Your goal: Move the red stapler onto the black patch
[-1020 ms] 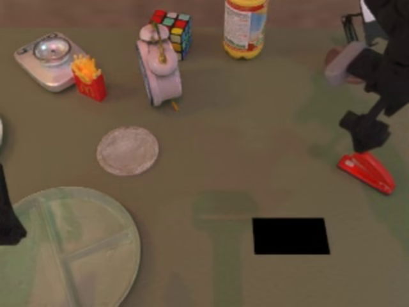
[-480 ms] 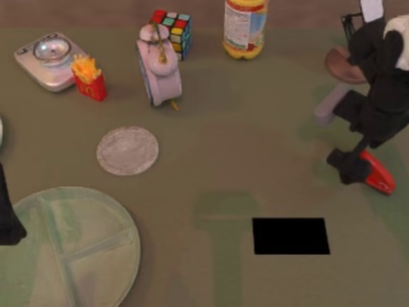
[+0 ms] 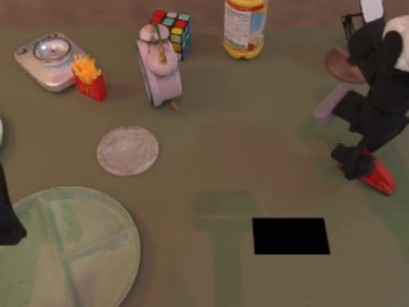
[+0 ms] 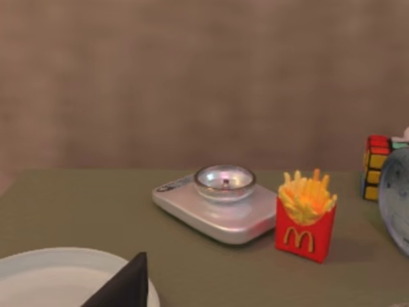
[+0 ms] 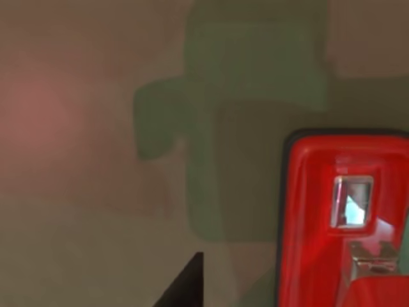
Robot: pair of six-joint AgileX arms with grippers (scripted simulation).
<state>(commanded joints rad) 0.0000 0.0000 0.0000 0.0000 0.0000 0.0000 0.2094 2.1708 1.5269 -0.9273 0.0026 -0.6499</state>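
The red stapler (image 3: 378, 178) lies flat near the table's right edge, up and to the right of the black patch (image 3: 291, 236). My right gripper (image 3: 353, 164) is low over the stapler's left end and hides that end from above. It is open. In the right wrist view the stapler (image 5: 345, 243) fills the lower right, and one dark fingertip (image 5: 192, 284) stands beside it with a strip of table between them. My left gripper (image 3: 7, 224) is parked at the table's left edge, open and holding nothing.
A round grey disc (image 3: 128, 150) and a divided plate (image 3: 70, 246) lie on the left. Along the back stand a scale (image 3: 51, 59), a fries-box toy (image 3: 89, 78), an alarm clock (image 3: 158, 70), a colour cube (image 3: 172, 29) and a yellow bottle (image 3: 245, 25).
My right gripper has come down from above the stapler onto its left end, then shifted slightly right. The stapler has not moved, and the left arm stayed still.
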